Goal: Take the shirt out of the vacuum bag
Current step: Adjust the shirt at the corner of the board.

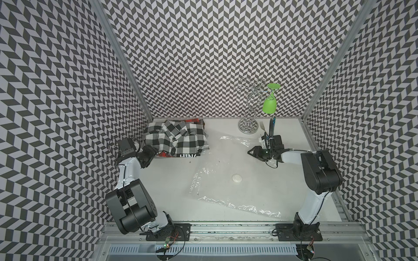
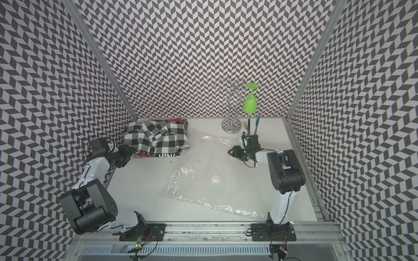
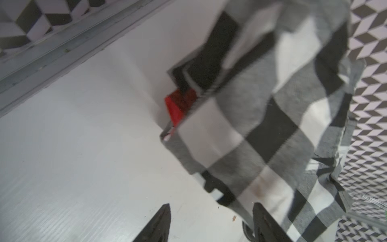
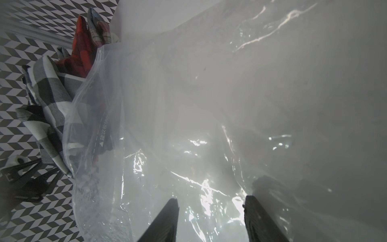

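Counting one vacuum bag, one checked shirt mostly out, its edge maybe inside the mouth; left gripper and right gripper both spread.

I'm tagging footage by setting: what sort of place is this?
Probably a robot test booth, not a home: chevron-patterned walls enclose a white table, and a left arm and right arm mount on an aluminium rail.
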Controlling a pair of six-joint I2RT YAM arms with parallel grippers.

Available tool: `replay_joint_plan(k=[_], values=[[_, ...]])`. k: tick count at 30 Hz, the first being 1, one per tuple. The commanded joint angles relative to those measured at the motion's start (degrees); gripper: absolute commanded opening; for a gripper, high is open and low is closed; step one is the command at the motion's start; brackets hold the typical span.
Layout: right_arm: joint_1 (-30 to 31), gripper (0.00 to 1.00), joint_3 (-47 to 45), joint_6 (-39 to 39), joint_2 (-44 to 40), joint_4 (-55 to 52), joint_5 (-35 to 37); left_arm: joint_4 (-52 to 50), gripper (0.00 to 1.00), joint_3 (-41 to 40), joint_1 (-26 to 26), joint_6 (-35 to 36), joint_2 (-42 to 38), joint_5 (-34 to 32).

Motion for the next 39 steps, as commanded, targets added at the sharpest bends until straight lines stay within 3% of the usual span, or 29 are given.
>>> replay_joint_plan(k=[1, 12, 16, 25, 34, 39], values=[[-0.5, 0.54, -4.2, 0.0, 3.5, -11.4, 6.7, 12.1, 0.7, -3.1, 3.3, -8.1, -1.5, 9.9], [-0.5, 0.54, -5.2, -0.3, 3.6, -10.1, 5.9, 35.2, 0.73, -12.8, 8.3, -24.9, -0.7, 20.1], [-0.6, 0.54, -5.8, 0.0, 3.4, -9.0, 5.6, 32.3, 0.72, -11.2, 8.4, -23.4, 1.1, 19.8], [-0.5, 0.54, -6.8, 0.6, 3.8, -6.5, 4.1, 42.1, 0.68, -16.3, 7.4, -30.8, 4.3, 19.4], [-0.6, 0.54, -7.2, 0.5, 4.3, -5.7, 3.4, 45.1, 0.67, -14.5, 3.9, -32.9, 9.0, 15.0], [-0.6, 0.53, -7.4, 0.6, 4.3, -5.7, 3.3, 43.5, 0.56, -12.2, 3.8, -31.1, 11.5, 13.2]])
